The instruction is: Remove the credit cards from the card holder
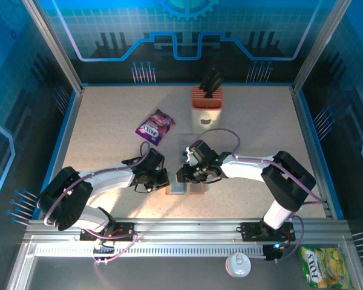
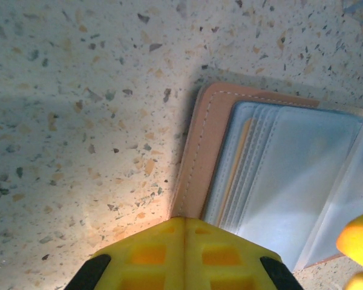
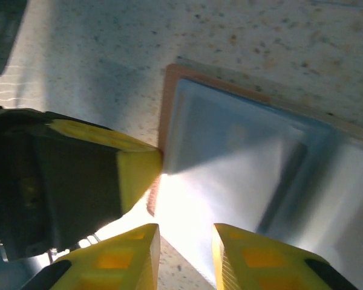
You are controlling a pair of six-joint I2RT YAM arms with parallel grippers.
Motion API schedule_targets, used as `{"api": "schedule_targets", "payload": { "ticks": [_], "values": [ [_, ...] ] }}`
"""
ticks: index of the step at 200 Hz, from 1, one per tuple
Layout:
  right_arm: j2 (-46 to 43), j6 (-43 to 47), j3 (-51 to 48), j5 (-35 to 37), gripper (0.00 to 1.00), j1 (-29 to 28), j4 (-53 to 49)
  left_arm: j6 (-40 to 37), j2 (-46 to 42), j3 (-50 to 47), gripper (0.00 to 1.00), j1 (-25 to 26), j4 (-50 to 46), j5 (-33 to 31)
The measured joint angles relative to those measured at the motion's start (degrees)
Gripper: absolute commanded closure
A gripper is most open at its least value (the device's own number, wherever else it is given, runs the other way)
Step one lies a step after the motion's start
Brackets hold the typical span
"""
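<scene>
The card holder (image 1: 194, 189) lies open on the table between my two grippers, its brown rim (image 2: 202, 145) framing grey-blue pockets (image 2: 302, 181). The credit cards stay tucked in the pockets; I see stacked edges, one with a tan-orange strip (image 2: 239, 160). My left gripper (image 2: 186, 222) is shut, its tip resting at the holder's brown rim, and shows as a yellow finger (image 3: 136, 172) in the right wrist view. My right gripper (image 3: 186, 244) hovers over the holder's near edge, jaws apart, with the glaring pocket surface (image 3: 230, 157) between them.
A purple snack packet (image 1: 155, 126) lies behind the left arm. A cream-and-orange knife block (image 1: 207, 96) stands at the back middle. Off the table in front sit a white lid (image 1: 238, 264) and a yellow-green packet (image 1: 324, 266).
</scene>
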State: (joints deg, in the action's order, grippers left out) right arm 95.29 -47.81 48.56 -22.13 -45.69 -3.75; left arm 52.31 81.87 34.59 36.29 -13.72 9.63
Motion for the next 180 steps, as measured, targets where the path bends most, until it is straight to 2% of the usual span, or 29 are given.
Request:
{"api": "schedule_targets", "payload": {
  "ticks": [50, 180],
  "values": [
    [3.45, -1.95, -0.15, -4.02, 0.68, 0.00, 4.28, 0.00, 0.00, 0.00, 0.94, 0.00, 0.00, 0.00],
    [2.29, -1.25, -1.79, -1.07, 0.66, 1.16, -0.04, 0.00, -1.11, 0.00, 0.94, 0.00, -1.77, -0.66]
  ]
}}
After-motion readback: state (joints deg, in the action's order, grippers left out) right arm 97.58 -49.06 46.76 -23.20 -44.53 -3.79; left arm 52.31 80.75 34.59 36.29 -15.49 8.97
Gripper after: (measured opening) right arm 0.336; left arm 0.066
